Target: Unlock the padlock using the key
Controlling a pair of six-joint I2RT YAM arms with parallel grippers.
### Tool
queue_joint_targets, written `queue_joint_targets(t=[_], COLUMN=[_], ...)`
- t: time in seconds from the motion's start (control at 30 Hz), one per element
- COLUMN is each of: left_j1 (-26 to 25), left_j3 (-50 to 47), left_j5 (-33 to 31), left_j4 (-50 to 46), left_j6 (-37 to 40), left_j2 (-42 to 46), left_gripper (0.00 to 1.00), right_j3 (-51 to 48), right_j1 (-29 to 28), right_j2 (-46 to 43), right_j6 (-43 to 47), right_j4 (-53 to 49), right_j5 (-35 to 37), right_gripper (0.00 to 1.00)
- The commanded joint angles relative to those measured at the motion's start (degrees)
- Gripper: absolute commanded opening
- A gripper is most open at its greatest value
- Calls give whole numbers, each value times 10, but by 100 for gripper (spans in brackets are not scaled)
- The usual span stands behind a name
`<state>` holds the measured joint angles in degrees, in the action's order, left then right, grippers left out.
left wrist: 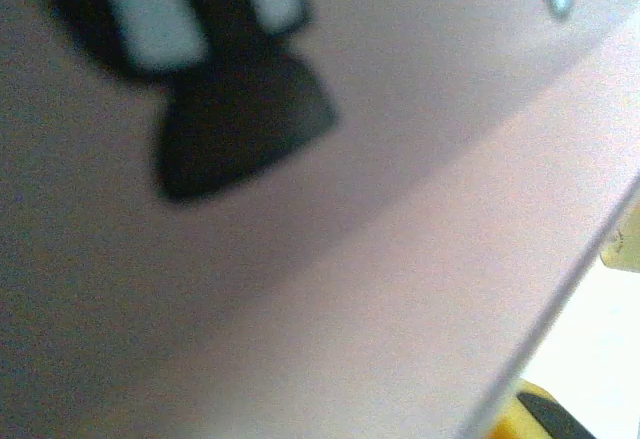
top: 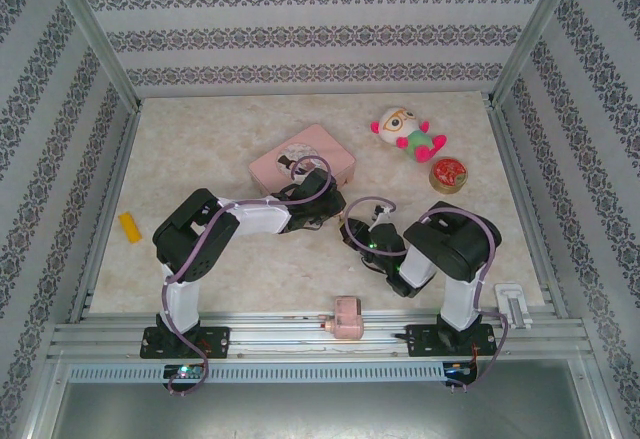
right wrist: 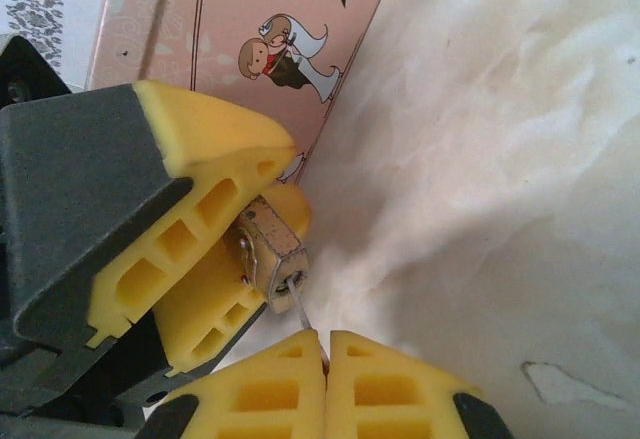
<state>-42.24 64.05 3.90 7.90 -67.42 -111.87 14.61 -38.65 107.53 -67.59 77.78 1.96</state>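
In the right wrist view the small brass padlock [right wrist: 270, 249] is pinched between the two yellow fingers [right wrist: 200, 149] of my left gripper [right wrist: 290, 187], its keyhole end facing the camera. The slim grey key [right wrist: 305, 309] runs from that keyhole down into my right gripper [right wrist: 327, 344], whose pads are pressed together on it. The key's tip sits in the keyhole. From above, the left gripper [top: 335, 206] and right gripper [top: 357, 231] meet just in front of the pink tin [top: 303, 164]. The padlock's shackle is hidden behind the fingers.
The pink tin's side [left wrist: 400, 289] is blurred and very close in the left wrist view. A plush doll [top: 405, 134] and a round red tin [top: 450, 173] lie at the back right. A yellow block [top: 130, 226] is at the left edge, a pink blocky object [top: 348, 317] on the front rail.
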Motion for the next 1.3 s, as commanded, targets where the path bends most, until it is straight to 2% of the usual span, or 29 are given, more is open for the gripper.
queue_joint_targets(t=[0.0, 0.27, 1.27], left_j1=[-2, -1, 8], left_j3=[-16, -19, -29], left_j5=[71, 67, 53], left_j4=[-1, -2, 4], left_j6=[-21, -20, -14], left_j2=[-11, -5, 17], left_gripper=[0, 0, 0], right_j3=[16, 11, -1], right_j1=[18, 40, 68], right_j2=[1, 1, 18], right_j6=[-2, -4, -4], right_j4=[17, 16, 16], right_j5=[-22, -55, -82], right_gripper=[0, 0, 0])
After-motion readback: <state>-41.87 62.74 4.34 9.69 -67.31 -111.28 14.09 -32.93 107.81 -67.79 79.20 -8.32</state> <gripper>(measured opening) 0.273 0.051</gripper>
